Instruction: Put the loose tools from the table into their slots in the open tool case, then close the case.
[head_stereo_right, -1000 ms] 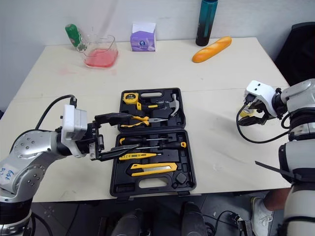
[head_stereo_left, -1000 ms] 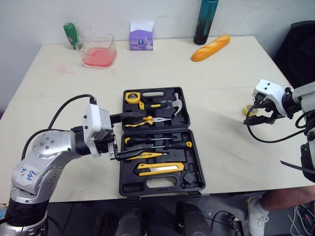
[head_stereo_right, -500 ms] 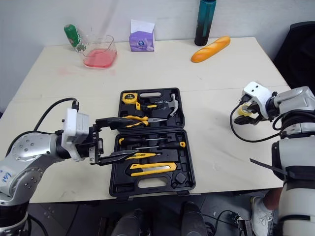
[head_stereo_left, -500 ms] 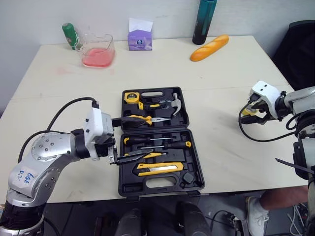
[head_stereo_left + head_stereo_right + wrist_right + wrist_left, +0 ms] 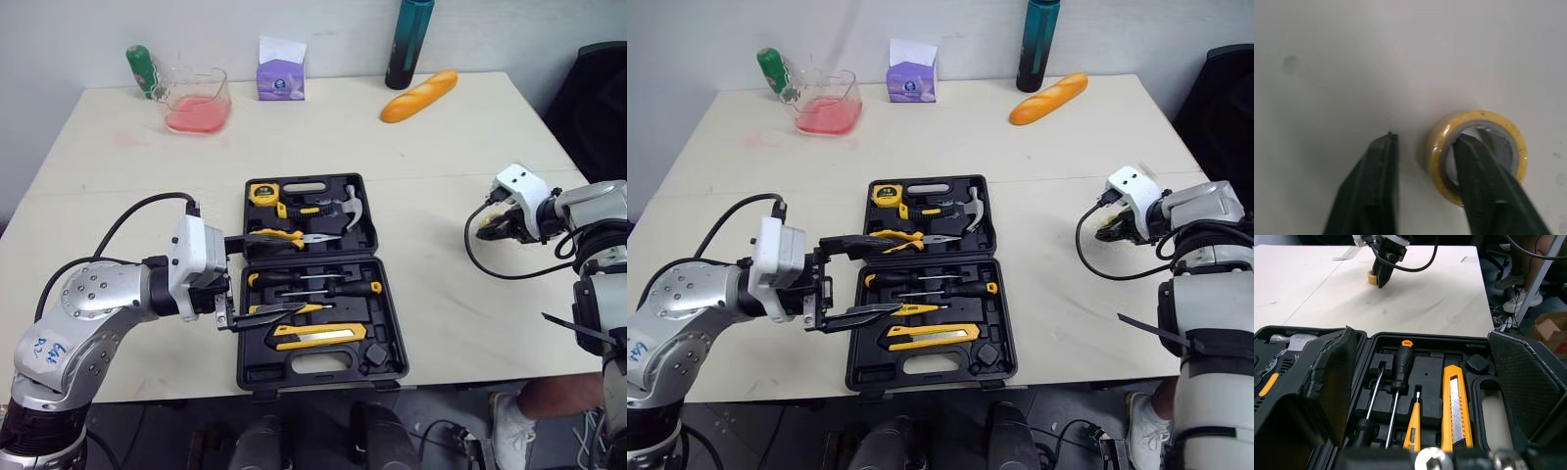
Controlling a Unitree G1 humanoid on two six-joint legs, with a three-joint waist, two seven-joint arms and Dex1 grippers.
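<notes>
Tape roll (image 5: 1436, 147) wall now between fingers (image 5: 1374, 191)

The room is bright and evenly lit, and the pale counter (image 5: 294, 137) carries only faint, soft-edged shadows. Seen from close up, the right claw (image 5: 1422, 142) and the yellow tape roll (image 5: 1484, 120) look blurred.

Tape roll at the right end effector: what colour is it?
The tape roll is yellow with a grey inner core; right wrist view shows it best.

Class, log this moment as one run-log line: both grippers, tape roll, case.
left gripper: open, empty, over tool case | right gripper: closing, one finger inside yellow tape roll on table | case: open
</notes>
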